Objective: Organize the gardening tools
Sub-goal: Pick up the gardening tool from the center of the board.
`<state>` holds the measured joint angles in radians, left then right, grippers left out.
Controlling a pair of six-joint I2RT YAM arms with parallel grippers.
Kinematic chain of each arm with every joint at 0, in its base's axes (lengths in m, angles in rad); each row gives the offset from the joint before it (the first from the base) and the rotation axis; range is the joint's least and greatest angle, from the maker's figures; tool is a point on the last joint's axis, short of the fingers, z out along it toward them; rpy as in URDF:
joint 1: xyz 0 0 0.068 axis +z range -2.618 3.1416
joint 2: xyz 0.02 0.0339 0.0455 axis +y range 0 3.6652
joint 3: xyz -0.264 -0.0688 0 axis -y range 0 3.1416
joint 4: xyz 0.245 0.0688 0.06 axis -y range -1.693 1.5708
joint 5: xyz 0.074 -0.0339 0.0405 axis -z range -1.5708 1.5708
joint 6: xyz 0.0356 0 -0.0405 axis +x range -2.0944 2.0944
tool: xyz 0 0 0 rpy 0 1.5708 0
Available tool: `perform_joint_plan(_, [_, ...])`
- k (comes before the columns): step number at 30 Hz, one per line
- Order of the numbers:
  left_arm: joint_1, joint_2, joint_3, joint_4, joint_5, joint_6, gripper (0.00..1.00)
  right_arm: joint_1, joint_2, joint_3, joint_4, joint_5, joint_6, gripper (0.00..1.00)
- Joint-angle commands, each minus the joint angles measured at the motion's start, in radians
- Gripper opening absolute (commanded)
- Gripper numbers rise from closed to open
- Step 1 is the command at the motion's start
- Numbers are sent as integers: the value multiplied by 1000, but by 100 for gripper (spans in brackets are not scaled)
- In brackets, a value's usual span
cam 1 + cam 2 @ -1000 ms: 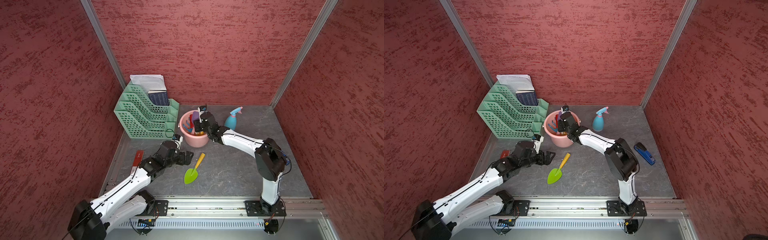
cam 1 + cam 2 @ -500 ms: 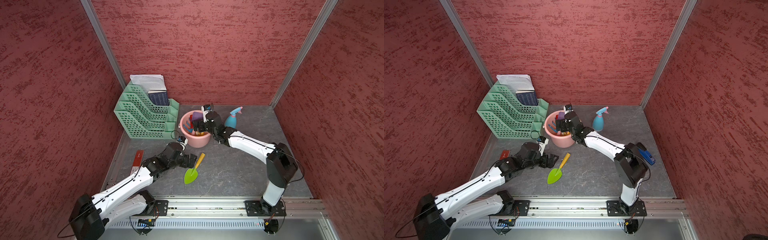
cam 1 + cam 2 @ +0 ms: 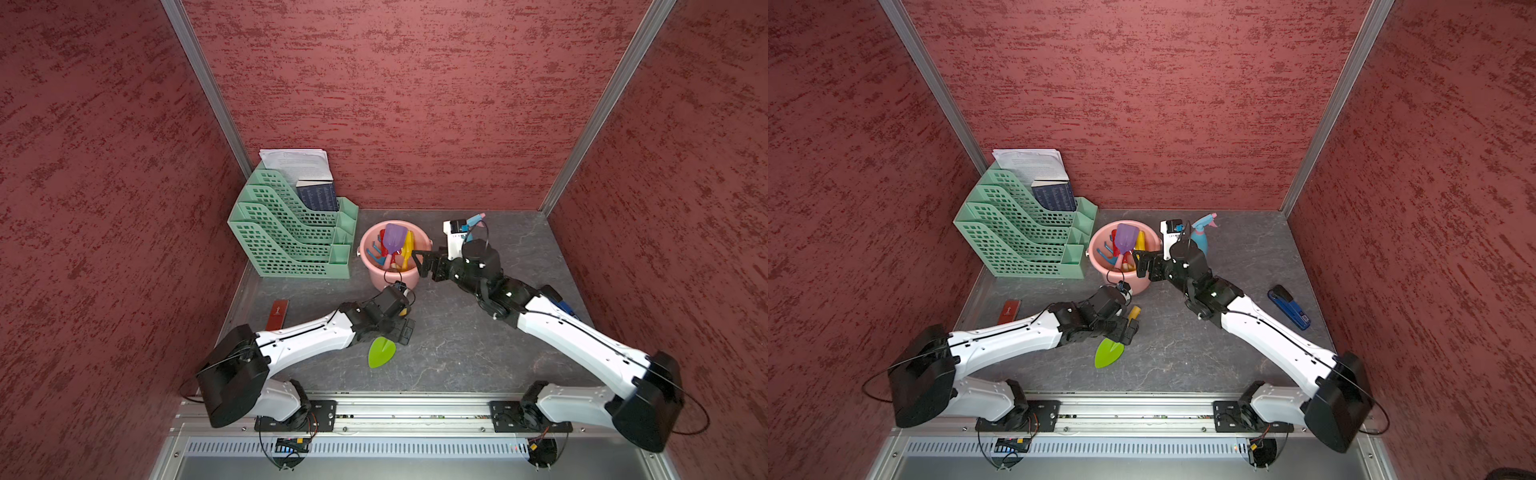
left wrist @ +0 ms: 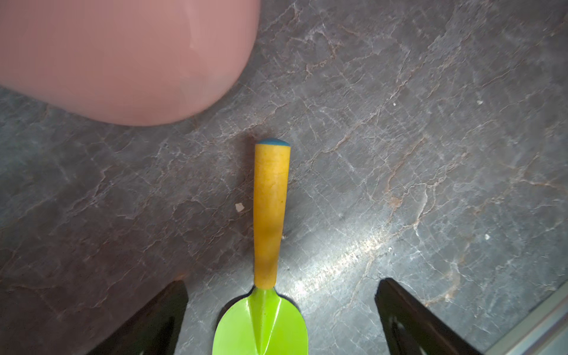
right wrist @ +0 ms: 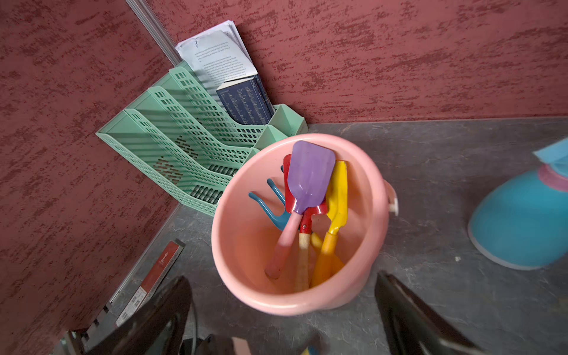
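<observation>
A pink bucket (image 5: 307,302) holds the purple shovel (image 5: 310,175), red shovel (image 5: 307,212), yellow shovel (image 5: 336,196) and blue fork-rake (image 5: 273,209), handles down. My right gripper (image 3: 422,264) stands open and empty beside the bucket's (image 3: 368,253) right rim. The green trowel (image 4: 270,215) lies flat on the grey floor in front of the bucket. My left gripper (image 4: 281,313) is open just above it, its fingers (image 4: 159,316) apart on either side of where blade and handle join. The spray bottle (image 3: 1200,241) stands behind the right wrist.
A green file organizer (image 3: 1017,241) with papers and a book stands at the back left, next to the bucket. A flat red strip (image 3: 1010,311) lies by the left wall. A blue-and-black stapler-like object (image 3: 1289,307) lies at the right.
My right gripper opened, left the purple shovel in the bucket and drew back to the right. My left arm reached right until its open gripper came over the green trowel.
</observation>
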<state>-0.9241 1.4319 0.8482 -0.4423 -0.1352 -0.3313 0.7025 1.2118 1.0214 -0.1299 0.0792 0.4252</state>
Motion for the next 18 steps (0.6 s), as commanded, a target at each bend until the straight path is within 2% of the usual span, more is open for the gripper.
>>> perform_joint_plan(1, [-18,71,52,-6,-76,24,100,-8,-109,-46,-82,21,26,98])
perform_joint_plan(8, [-20,236,131,12,-131,52,95,-8,-258,-99,-176,45,26,98])
perform_joint_plan(15, [-6,337,181,32,-140,69,90,-8,-312,-131,-207,66,36,98])
perform_joint_plan(18, [4,362,184,45,-122,71,85,-8,-323,-136,-218,73,34,98])
